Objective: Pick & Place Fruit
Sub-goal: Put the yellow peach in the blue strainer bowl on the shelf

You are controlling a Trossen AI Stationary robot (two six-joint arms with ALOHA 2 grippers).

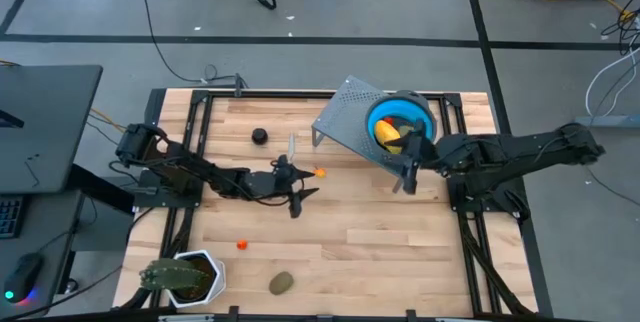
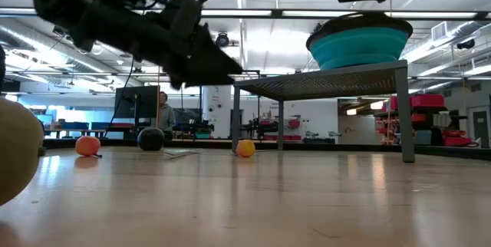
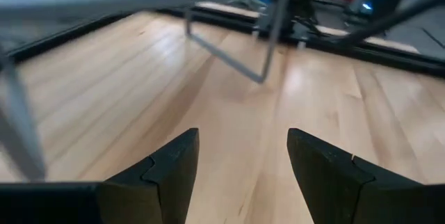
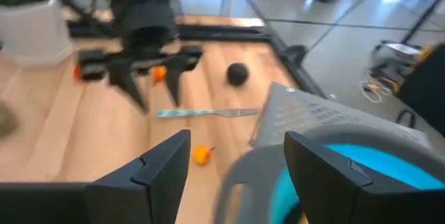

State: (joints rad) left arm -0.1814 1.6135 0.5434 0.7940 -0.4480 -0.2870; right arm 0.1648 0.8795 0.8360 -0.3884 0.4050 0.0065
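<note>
Over blue bowl (image 1: 398, 120), right gripper (image 1: 408, 172) jaws apart, empty; left gripper (image 1: 297, 191) jaws apart, empty.

Pale wooden plank tabletop (image 1: 350, 232) carrying: grey perforated metal stand (image 1: 345, 122) supporting a blue round bowl (image 1: 420, 112) with a stubby yellow fruit piece (image 1: 388, 136) inside; dark round fruit (image 1: 260, 136); thin pale-blue stick (image 1: 291, 146); two tiny orange-red bits (image 1: 320, 173), (image 1: 241, 245); olive-brown oval fruit (image 1: 281, 282); green spiky plant in a white pot (image 1: 183, 277). Left gripper (image 1: 302, 195) mid-table, fingers apart. Right gripper (image 1: 405, 180) beside the bowl.
</note>
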